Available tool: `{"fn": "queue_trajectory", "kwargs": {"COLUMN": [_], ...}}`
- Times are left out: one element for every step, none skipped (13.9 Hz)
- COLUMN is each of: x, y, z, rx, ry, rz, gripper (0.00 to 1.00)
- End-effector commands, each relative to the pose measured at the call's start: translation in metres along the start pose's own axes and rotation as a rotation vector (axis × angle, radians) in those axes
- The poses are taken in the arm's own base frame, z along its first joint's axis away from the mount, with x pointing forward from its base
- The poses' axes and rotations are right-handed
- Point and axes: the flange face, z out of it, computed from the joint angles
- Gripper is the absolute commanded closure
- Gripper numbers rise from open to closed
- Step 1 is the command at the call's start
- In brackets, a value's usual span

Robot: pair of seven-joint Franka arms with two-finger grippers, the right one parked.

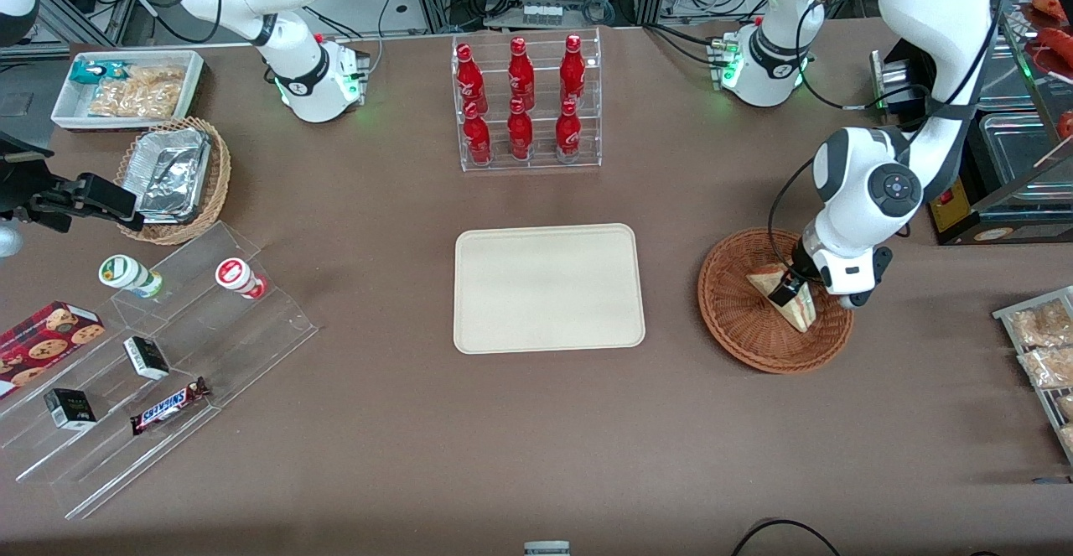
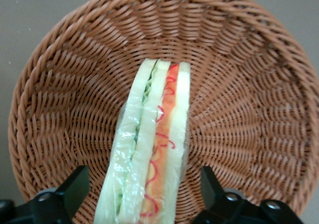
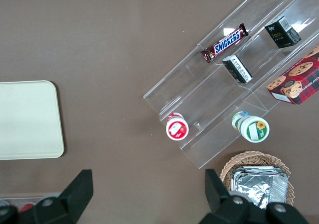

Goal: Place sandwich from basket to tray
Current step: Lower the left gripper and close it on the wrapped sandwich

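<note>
The sandwich (image 1: pixel 784 294) is a pale bread wedge in clear wrap, standing on edge in the reddish-brown wicker basket (image 1: pixel 738 334) toward the working arm's end of the table. In the left wrist view the sandwich (image 2: pixel 152 149) shows its red and green filling along the cut edge, with the basket's weave (image 2: pixel 239 84) all around it. My left gripper (image 1: pixel 792 286) is down in the basket, open, with one black finger (image 2: pixel 75 184) on each side of the sandwich and a gap between each and the wrap. The cream-beige tray (image 1: pixel 549 288) lies bare at the table's middle.
A clear rack of red bottles (image 1: pixel 526 103) stands farther from the front camera than the tray. Toward the parked arm's end are a tan basket with foil containers (image 1: pixel 172 179), a white bin of snacks (image 1: pixel 126 86) and clear stepped shelves with snacks (image 1: pixel 151 371). Packets (image 1: pixel 1044 338) lie at the working arm's end.
</note>
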Motion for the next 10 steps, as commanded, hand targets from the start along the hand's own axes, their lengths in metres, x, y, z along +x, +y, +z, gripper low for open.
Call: {"fn": "queue_trajectory", "kwargs": {"x": [-0.002, -0.003, -0.004, -0.005, -0.003, 0.001, 0.0, 0.0, 0.0, -0.009], "y": [0.0, 0.001, 0.0, 0.0, 0.004, 0.012, 0.03, 0.042, 0.055, 0.069], "z": [-0.001, -0.004, -0.007, -0.014, -0.026, -0.037, -0.054, -0.066, -0.075, -0.081], "rx": [-0.005, -0.002, 0.02, 0.054, 0.074, 0.084, 0.093, 0.11, 0.118, 0.118], "ry": [0.004, 0.006, 0.001, -0.019, -0.032, -0.041, -0.051, -0.071, -0.09, -0.095], "rz": [-0.013, 0.003, 0.049, 0.144, 0.237, 0.294, 0.376, 0.471, 0.566, 0.636], "gripper": [0.58, 0.8, 0.89, 0.91, 0.92, 0.92, 0.91, 0.9, 0.9, 0.89]}}
